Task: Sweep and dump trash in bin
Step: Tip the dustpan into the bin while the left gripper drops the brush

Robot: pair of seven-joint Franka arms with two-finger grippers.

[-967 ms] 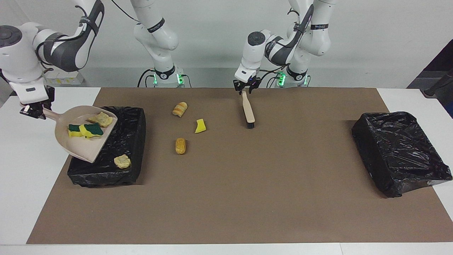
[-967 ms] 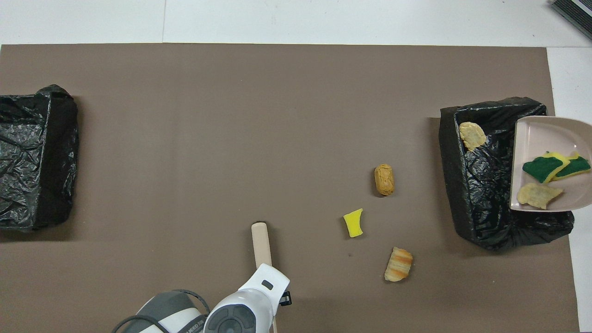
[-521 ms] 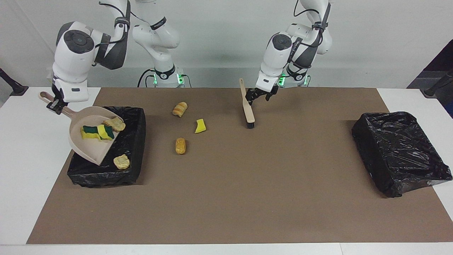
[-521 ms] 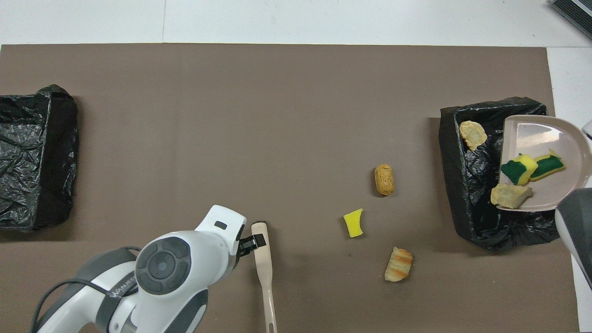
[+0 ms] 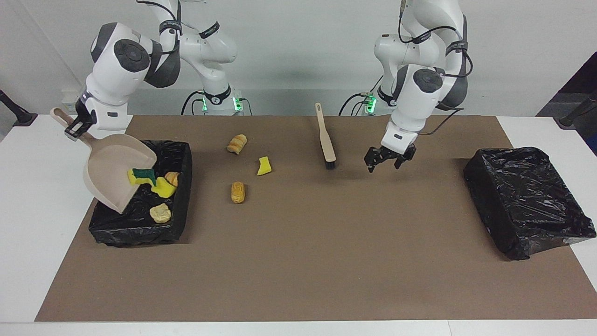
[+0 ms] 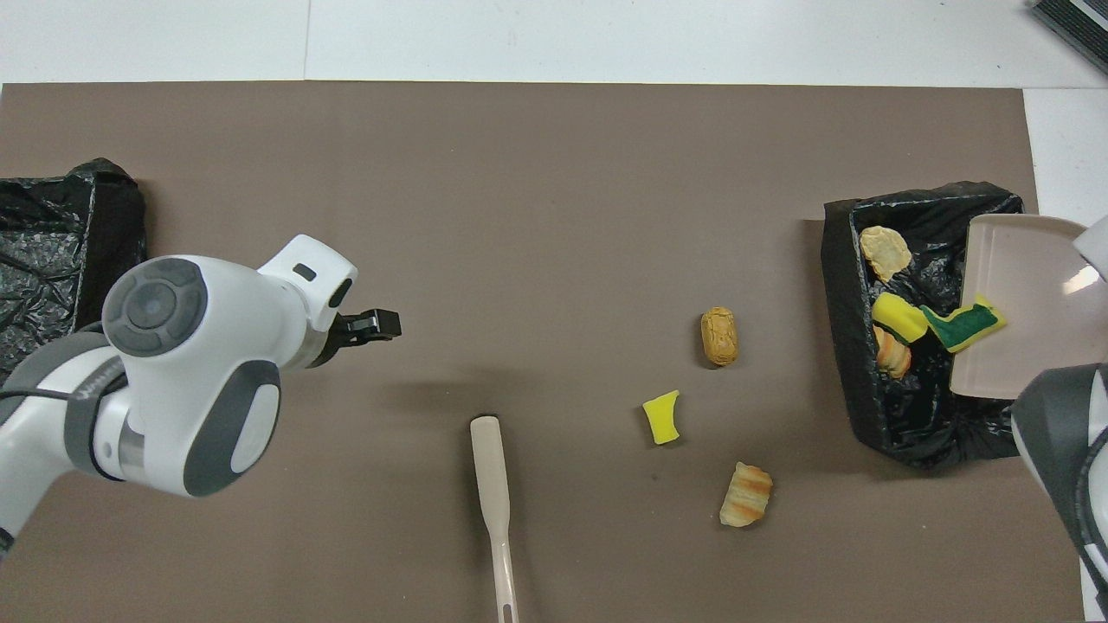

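Trash [image 5: 161,186] in bin [image 5: 179,158] below right pincer [image 5: 74,128]

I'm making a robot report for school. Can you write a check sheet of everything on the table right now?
Surface: brown mat on a white table.
Job's things: three scraps of trash lie on the mat: striped roll, yellow sponge piece, tan roll. More scraps lie in the bin at the right arm's end, and a green-topped sponge is sliding off the tilted dustpan into it.
Clutter: brush lying on the mat; a second bin at the left arm's end.
Grippers: right gripper shut on the dustpan handle; left gripper open, holding nothing, over the mat beside the brush.
Cables: black cables run along both arms.
Surroundings: pale wall.
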